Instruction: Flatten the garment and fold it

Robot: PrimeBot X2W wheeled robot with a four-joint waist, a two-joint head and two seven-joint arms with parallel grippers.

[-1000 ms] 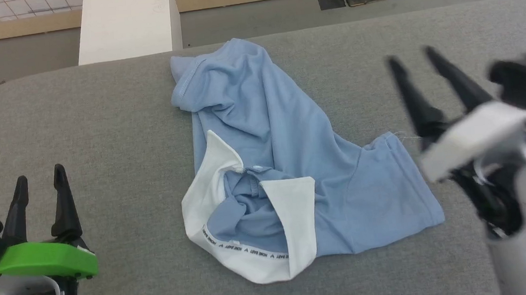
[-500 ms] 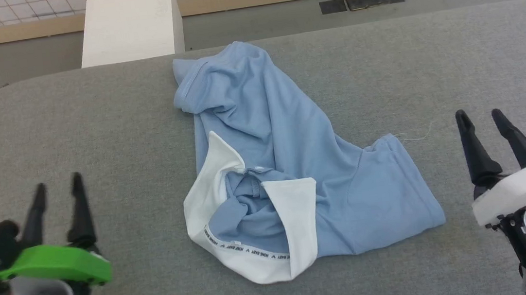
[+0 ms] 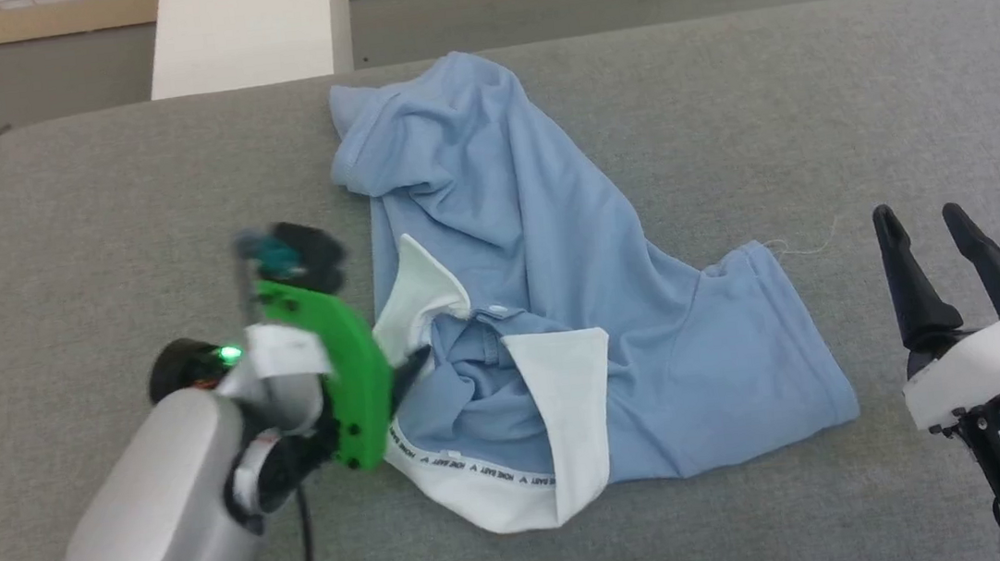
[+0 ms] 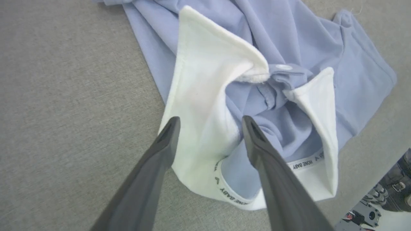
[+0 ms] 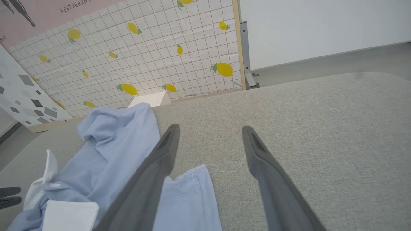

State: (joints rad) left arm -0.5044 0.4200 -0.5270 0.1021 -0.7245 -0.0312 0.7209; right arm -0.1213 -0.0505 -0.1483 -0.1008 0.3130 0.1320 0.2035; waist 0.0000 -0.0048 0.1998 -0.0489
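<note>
1. Lying crumpled on the grey table [image 3: 85,222] is the blue polo shirt [image 3: 552,247]
2. Left wrist view shows the left gripper [image 4: 210,120] spread, straddling the white collar [image 4: 202,80], ungrasped
3. Right gripper [image 3: 917,213] gapes empty near the sleeve [image 3: 766,336]

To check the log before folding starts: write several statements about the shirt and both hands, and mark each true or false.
1. The left hand is open, with the white collar between its fingers. True.
2. The right hand grips a sleeve. False: it is open, holds nothing, and is beside the shirt, apart from it.
3. The shirt lies flat and folded. False: it lies crumpled and unfolded on the grey table.
4. A loose thread trails from the shirt's edge on the right hand's side. True.
</note>
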